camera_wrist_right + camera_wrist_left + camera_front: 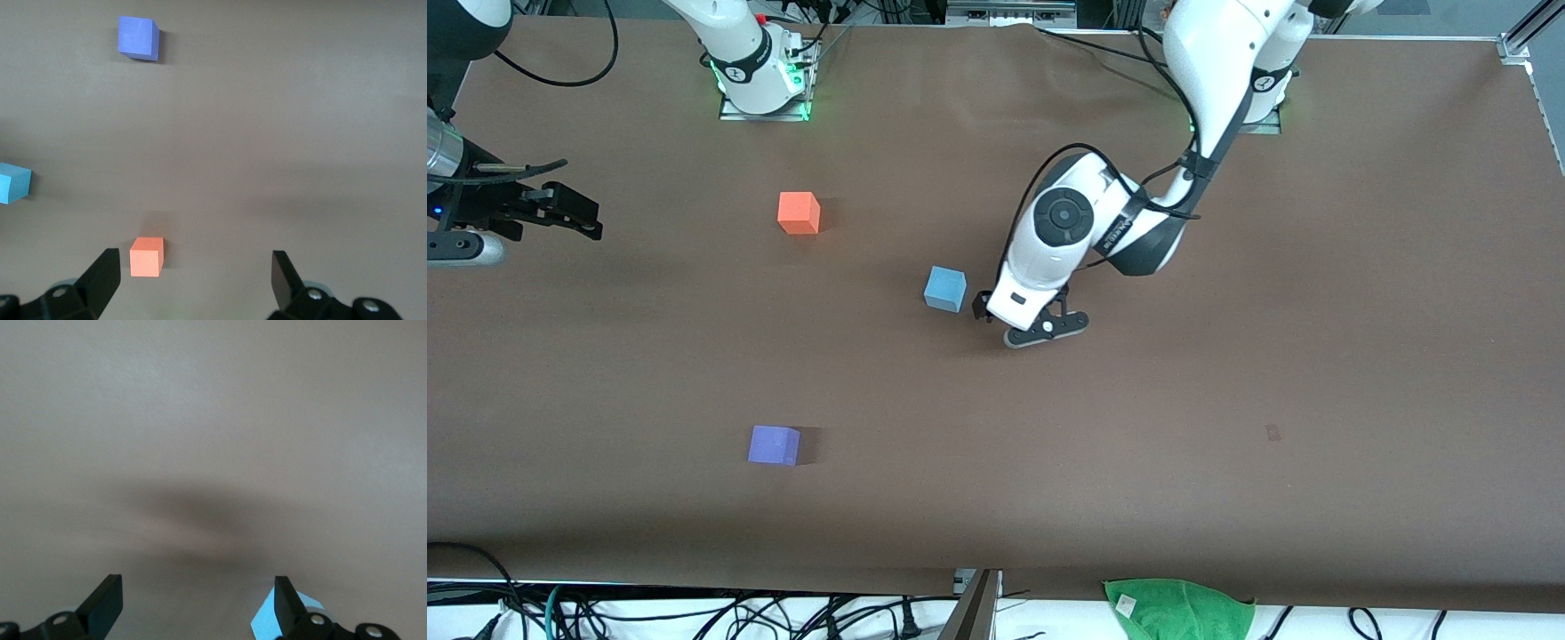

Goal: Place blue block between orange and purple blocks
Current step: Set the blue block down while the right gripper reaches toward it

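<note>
While just beside blue block (945, 289), left gripper (1021, 324) spread wide, empty; right gripper (560, 212) waiting, wide, empty.

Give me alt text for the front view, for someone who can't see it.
The left gripper, open, is low beside the blue block, which sits on the brown table between no blocks yet. The orange block lies farther from the camera than the purple block.

Brown matte table (1316, 373), green cloth (1181, 608) at its near edge, black cables (694, 613) along white floor strip
</note>
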`<action>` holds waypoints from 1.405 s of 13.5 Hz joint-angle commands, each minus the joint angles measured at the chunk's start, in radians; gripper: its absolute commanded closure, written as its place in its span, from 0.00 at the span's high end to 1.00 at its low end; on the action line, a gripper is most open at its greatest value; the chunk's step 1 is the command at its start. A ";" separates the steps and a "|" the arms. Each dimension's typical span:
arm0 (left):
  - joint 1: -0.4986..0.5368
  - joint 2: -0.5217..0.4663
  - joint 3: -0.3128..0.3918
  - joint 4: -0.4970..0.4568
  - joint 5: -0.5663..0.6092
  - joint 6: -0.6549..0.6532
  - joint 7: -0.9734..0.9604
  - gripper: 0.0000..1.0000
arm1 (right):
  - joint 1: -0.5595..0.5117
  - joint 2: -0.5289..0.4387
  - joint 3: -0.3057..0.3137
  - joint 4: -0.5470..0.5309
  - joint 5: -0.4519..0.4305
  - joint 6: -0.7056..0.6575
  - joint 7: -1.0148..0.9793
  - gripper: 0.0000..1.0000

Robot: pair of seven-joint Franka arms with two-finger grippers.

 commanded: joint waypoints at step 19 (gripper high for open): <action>0.645 -0.848 -0.013 -0.401 0.070 -0.535 0.707 1.00 | 0.344 0.276 0.015 -0.012 0.082 0.242 0.421 1.00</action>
